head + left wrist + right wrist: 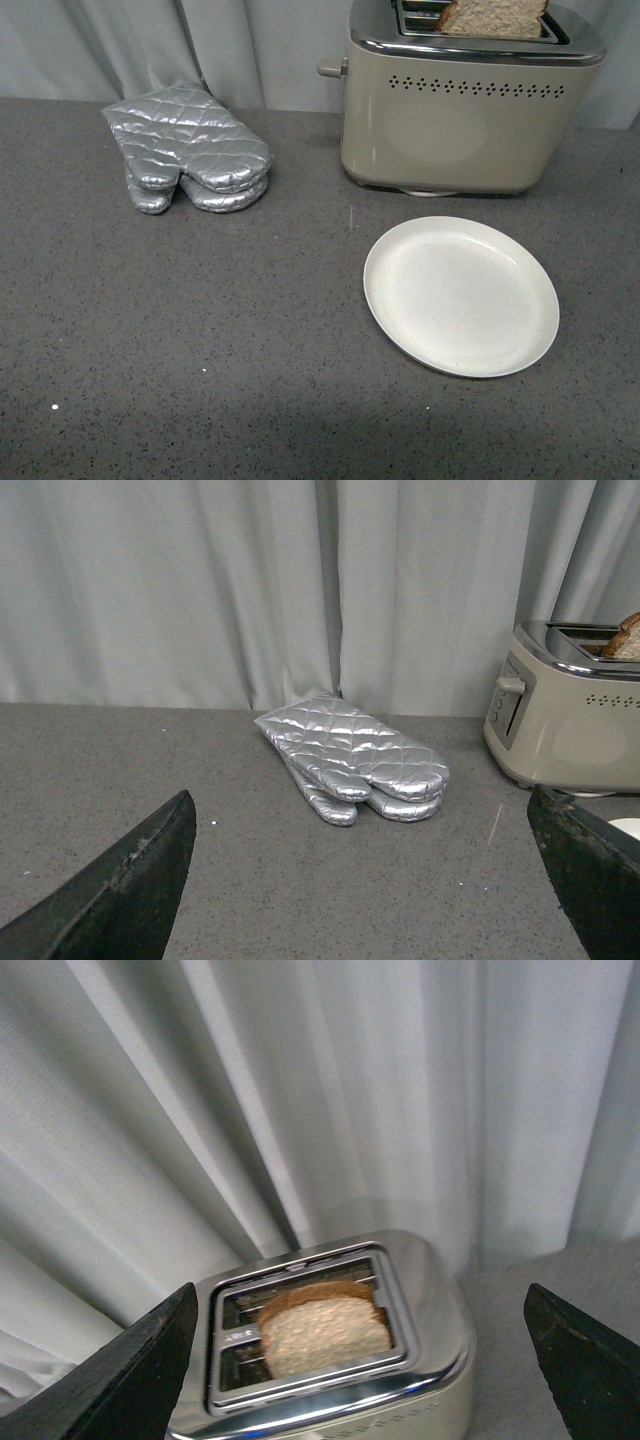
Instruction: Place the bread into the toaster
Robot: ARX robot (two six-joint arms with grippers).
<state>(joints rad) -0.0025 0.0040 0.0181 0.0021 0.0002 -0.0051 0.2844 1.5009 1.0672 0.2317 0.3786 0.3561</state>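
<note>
1. Nearest you, the speckled grey bench (200, 360) lay bare along its front edge, with neither arm showing in the front view.
2. Next back, the round white plate (460, 295) sat to the right with nothing on it, just in front of the toaster and apart from it.
3. Over to the left, the silver quilted oven mitts (190, 150) lay stacked, well apart from the plate.
4. Your left end effector (365, 880) was spread wide, gripping nothing, facing those mitts.
5. At the back right, the toaster (455, 120) stood by the curtain (150, 40), and the bread (495, 18) was upright in a slot, its top poking out.
6. Your right end effector (360, 1360) was spread wide too, empty, looking down on the bread from above.
</note>
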